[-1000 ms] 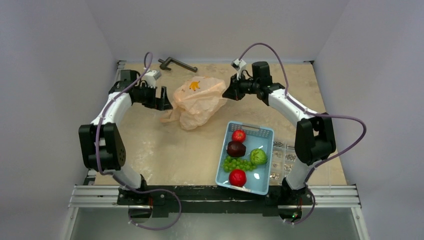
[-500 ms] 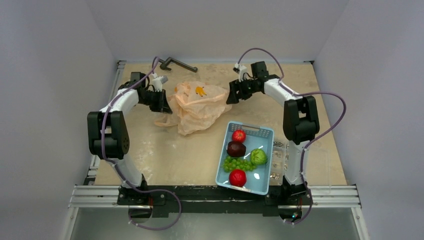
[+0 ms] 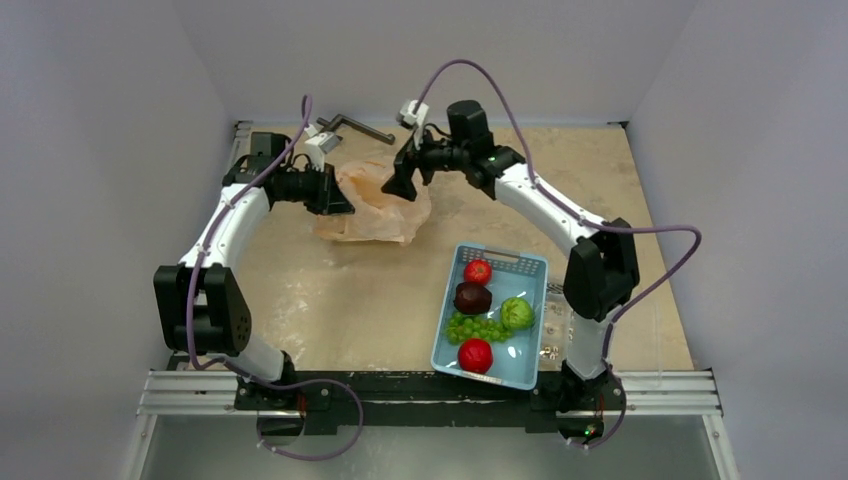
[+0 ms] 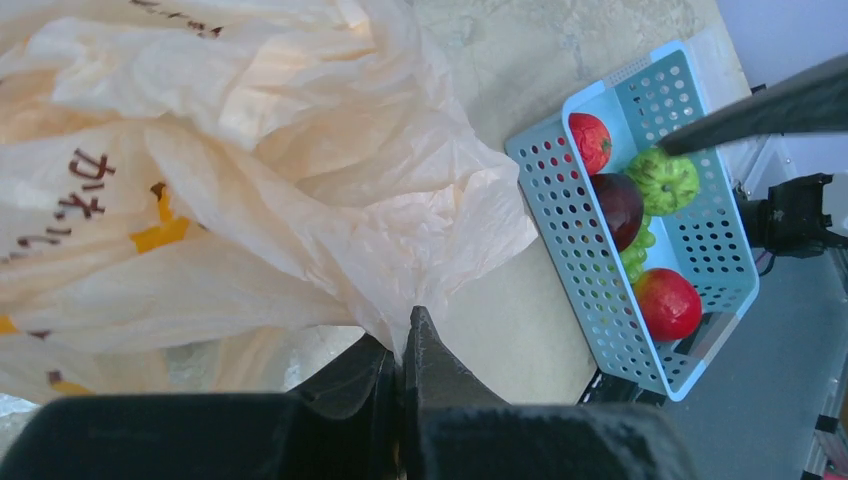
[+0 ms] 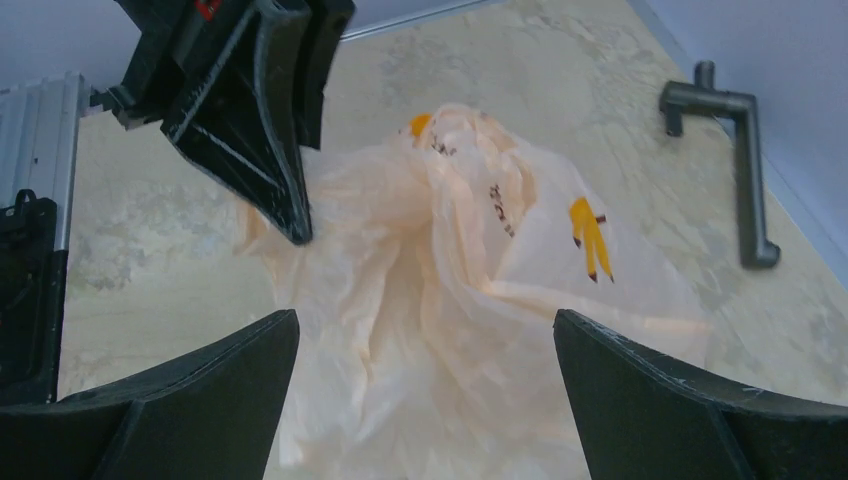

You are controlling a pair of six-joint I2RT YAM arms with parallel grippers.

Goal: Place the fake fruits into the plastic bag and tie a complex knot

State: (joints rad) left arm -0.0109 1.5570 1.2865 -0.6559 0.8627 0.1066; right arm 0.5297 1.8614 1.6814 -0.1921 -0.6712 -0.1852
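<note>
Mottled beige tabletop (image 3: 330, 300): crumpled pale-orange plastic bag (image 3: 375, 205) at 11 o'clock, dark metal crank handle (image 3: 355, 126) beyond it by the far edge, light-blue perforated basket (image 3: 500, 262) at 5 o'clock.

Far-centre: plastic bag (image 3: 375, 205); near-right: basket (image 3: 510, 262) holding fake fruits (image 3: 472, 297); behind bag, seemingly crank (image 3: 358, 127).

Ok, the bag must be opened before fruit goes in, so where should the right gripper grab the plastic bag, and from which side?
Probably a raised fold of the plastic bag on the side away from the left gripper, shut on its film. The right gripper hangs open above it, so come straight down, jaws across the fold: the film lies slack, with no stiff edge.
</note>
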